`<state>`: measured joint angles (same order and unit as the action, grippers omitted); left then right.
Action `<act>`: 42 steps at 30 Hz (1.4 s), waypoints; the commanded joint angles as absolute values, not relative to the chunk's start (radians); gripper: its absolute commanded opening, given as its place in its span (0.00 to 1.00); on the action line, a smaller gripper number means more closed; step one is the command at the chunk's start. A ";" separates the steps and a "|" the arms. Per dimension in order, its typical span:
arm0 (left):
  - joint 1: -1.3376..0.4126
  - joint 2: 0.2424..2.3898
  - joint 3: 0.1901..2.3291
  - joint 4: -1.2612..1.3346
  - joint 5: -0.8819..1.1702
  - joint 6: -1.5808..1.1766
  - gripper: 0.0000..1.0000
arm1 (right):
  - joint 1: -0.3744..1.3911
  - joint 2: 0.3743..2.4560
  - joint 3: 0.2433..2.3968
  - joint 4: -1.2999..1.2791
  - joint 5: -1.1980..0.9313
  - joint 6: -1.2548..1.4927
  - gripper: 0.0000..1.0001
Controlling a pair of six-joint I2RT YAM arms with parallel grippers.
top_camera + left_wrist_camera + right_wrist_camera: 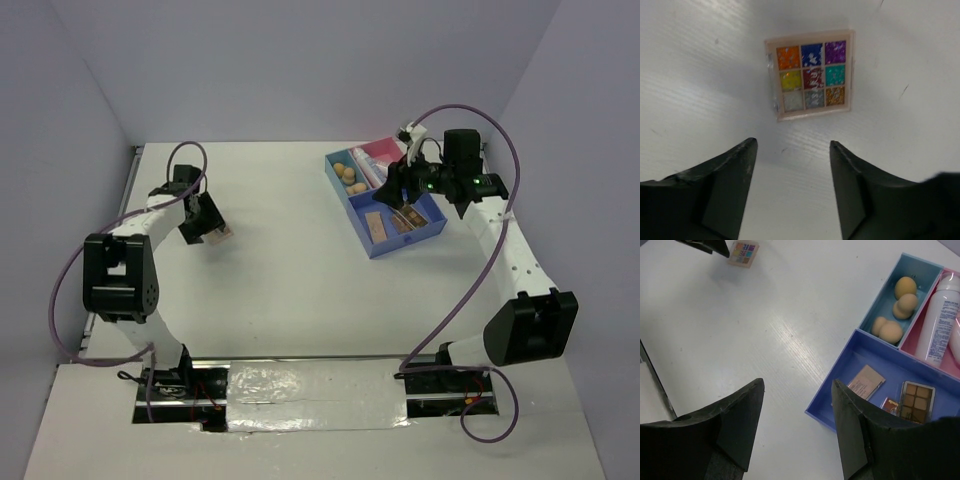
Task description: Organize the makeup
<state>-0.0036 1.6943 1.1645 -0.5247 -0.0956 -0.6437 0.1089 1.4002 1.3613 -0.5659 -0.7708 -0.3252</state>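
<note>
Lying flat, multicolour palette [810,80] beyond spread left fingers [727,187], not touching.

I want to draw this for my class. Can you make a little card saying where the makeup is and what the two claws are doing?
Outside tray: multicolour nine-square glitter palette, flat on the white table
Left gripper: open, empty, palette just ahead of it
Right gripper: open, empty, above the tray
Tray: blue-and-pink divided tray
Light-blue slot: tan egg-shaped sponges
Pink slot: white bottle, lying down
Big blue slot: brown-gold palette, pinkish flat palette
</note>
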 commanded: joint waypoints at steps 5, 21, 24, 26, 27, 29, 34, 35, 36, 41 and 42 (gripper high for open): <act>-0.005 1.828 1.321 -0.555 -0.113 -0.660 0.68 | 0.120 1.338 1.305 -0.485 -0.765 -0.302 0.64; -0.003 1.965 1.453 -0.647 -0.169 -0.638 0.99 | 0.118 1.345 1.269 -0.448 -0.788 -0.287 0.64; -0.008 1.983 1.474 -0.658 -0.164 -0.638 0.99 | 0.118 1.345 1.261 -0.442 -0.792 -0.284 0.64; -0.008 1.990 1.480 -0.661 -0.158 -0.641 0.99 | 0.120 1.344 1.253 -0.437 -0.793 -0.285 0.64; -0.009 1.990 1.480 -0.660 -0.158 -0.641 0.99 | 0.120 1.342 1.250 -0.439 -0.795 -0.285 0.64; -0.009 1.997 1.489 -0.663 -0.156 -0.641 0.99 | 0.120 1.339 1.243 -0.436 -0.795 -0.287 0.65; -0.009 2.036 1.511 -0.681 -0.155 -0.643 0.99 | 0.118 1.341 1.241 -0.433 -0.798 -0.288 0.65; -0.011 2.039 1.519 -0.684 -0.155 -0.644 0.99 | 0.118 1.341 1.239 -0.433 -0.796 -0.288 0.65; -0.011 2.042 1.523 -0.686 -0.155 -0.643 0.99 | 0.118 1.342 1.241 -0.433 -0.796 -0.290 0.65; -0.020 2.085 1.563 -0.719 -0.167 -0.630 0.99 | 0.117 1.339 1.235 -0.426 -0.810 -0.284 0.65; -0.020 2.098 1.565 -0.724 -0.170 -0.624 0.99 | 0.118 1.338 1.232 -0.425 -0.811 -0.282 0.65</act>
